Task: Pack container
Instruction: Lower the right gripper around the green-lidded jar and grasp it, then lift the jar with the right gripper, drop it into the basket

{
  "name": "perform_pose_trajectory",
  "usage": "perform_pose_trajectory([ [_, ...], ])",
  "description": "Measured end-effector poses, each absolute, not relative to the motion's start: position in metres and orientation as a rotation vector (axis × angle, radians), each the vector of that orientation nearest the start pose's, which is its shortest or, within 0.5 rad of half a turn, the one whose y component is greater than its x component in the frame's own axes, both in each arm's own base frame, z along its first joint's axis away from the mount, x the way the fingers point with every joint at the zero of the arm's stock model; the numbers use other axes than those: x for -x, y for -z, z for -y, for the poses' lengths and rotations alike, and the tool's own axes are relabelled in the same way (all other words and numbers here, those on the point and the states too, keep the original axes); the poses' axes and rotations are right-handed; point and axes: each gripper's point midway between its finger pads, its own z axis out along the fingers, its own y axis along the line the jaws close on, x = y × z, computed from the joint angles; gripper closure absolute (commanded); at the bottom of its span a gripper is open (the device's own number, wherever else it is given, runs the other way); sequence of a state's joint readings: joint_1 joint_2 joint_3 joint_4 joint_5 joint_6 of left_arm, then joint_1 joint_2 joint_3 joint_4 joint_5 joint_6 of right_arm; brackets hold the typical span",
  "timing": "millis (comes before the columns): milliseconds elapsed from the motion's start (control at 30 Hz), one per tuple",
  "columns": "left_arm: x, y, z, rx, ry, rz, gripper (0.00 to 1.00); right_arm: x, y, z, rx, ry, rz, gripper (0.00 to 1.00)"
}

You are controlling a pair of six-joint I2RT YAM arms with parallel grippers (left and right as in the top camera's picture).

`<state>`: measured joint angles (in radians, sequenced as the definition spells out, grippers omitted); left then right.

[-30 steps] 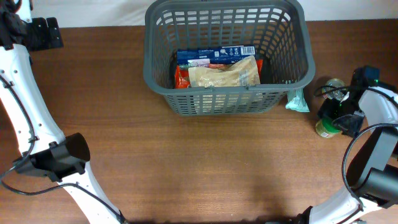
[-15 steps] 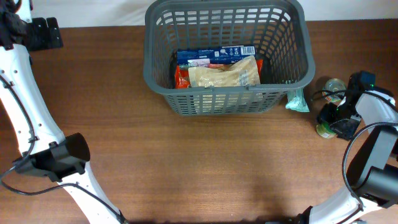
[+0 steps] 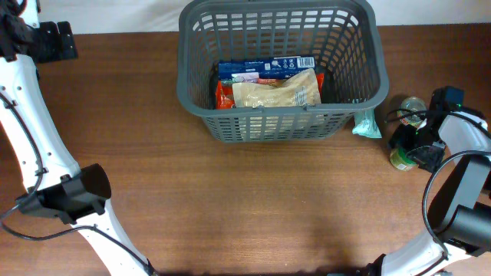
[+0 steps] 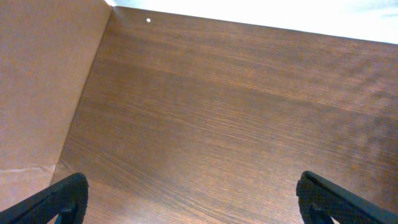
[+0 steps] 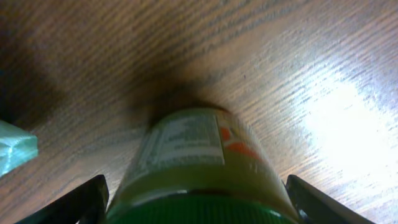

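We identify one work surface: a table [image 3: 230,199] with a dark brown wood-grain top. In the overhead view the grain runs along its length. Beyond the table's far edge we see a plain white backdrop [image 3: 115,15], bright and featureless. In the left wrist view a matte brown panel [image 4: 43,81], lighter than the tabletop, adjoins the wood along a straight seam at the left. We cannot tell whether it stands upright. A small white speck [image 4: 148,20] lies on the wood near the far edge. In the right wrist view we note a bright glare patch [image 5: 348,118] on the wood at the right and a dark shadow [image 5: 168,93] near the centre.
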<state>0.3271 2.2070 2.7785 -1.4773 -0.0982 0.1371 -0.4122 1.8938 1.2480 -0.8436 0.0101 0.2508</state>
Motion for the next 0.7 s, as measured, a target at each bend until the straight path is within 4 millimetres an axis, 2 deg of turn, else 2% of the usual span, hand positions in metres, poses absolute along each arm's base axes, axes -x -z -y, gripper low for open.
perform_pose_trajectory([
  [133, -0.47, -0.316, -0.177, 0.279, -0.318, -2.483, 0.01, -0.329, -0.02, 0.146, -0.991, 0.027, -2.88, 0.25],
  [300, -0.47, -0.316, -0.177, 0.279, -0.318, -2.483, 0.01, -0.327, -0.019, 0.145, -0.991, 0.027, -2.885, 0.47],
  [433, -0.47, -0.316, -0.177, 0.279, -0.318, -2.483, 0.01, -0.326, -0.022, 0.145, -1.001, 0.026, -2.894, 0.53],
  [567, -0.47, -0.316, -0.177, 0.279, -0.317, -2.483, 0.01, -0.315, -0.027, 0.139, -1.018, 0.013, -2.949, 0.53],
  [700, -0.47, -0.316, -0.177, 0.279, -0.317, -2.483, 0.01, -0.326, -0.058, 0.144, -1.016, 0.016, -2.934, 0.53],
])
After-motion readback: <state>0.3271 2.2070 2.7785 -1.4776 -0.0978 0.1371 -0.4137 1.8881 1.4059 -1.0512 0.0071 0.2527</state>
